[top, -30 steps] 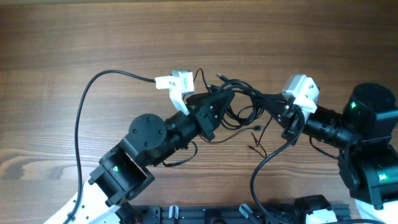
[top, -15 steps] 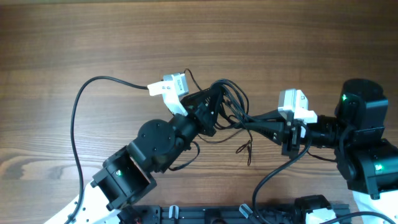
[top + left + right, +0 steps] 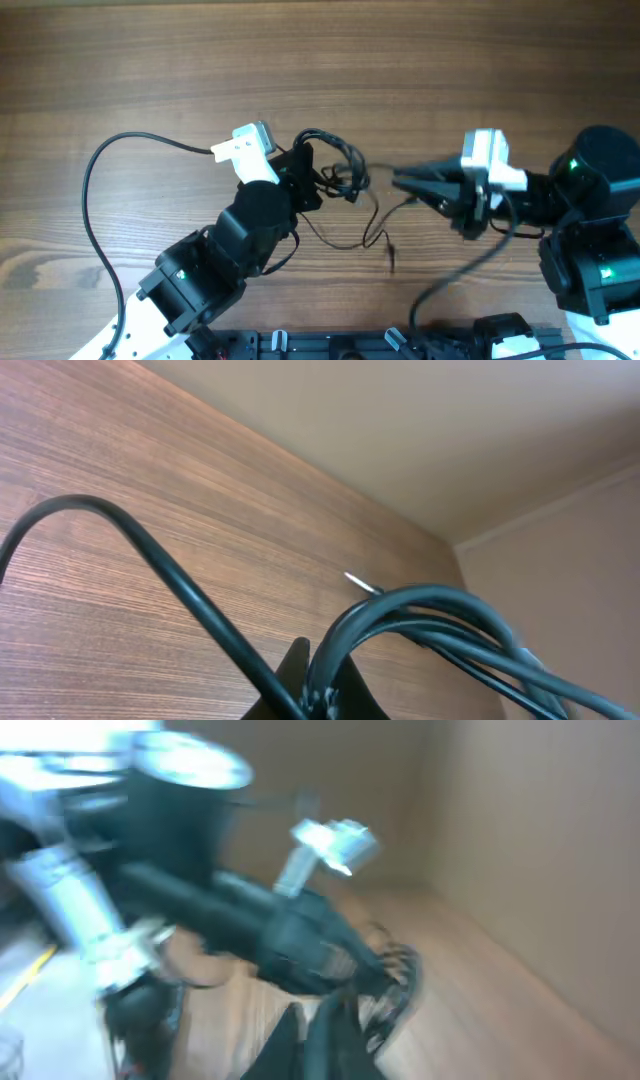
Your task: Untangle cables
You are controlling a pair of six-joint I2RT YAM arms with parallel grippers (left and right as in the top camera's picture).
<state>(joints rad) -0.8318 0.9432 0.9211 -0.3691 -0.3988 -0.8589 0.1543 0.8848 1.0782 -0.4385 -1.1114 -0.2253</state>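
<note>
The cables [image 3: 338, 162] are a bundle of thin black loops bunched at my left gripper [image 3: 305, 180], which is shut on them. In the left wrist view the strands [image 3: 430, 610] arch up out of the closed fingertips [image 3: 322, 695], and one small plug tip [image 3: 360, 582] sticks out behind. A loose wire trails toward the front of the table and ends in small tips [image 3: 388, 255]. My right gripper [image 3: 397, 178] points left, just right of the bundle and apart from it. Its view is blurred, with a narrow gap between its fingers [image 3: 312, 1030] and a dark strand seen in it.
A thicker black arm cable [image 3: 110, 160] curves over the table at the left and crosses the left wrist view [image 3: 150, 550]. The right arm's own cable [image 3: 450, 280] hangs near the front. The arm bases stand at the front edge.
The right gripper has let go of the cables and parted its jaws slightly. The left gripper has carried the bundle leftward, and the stretched strands have slackened.
</note>
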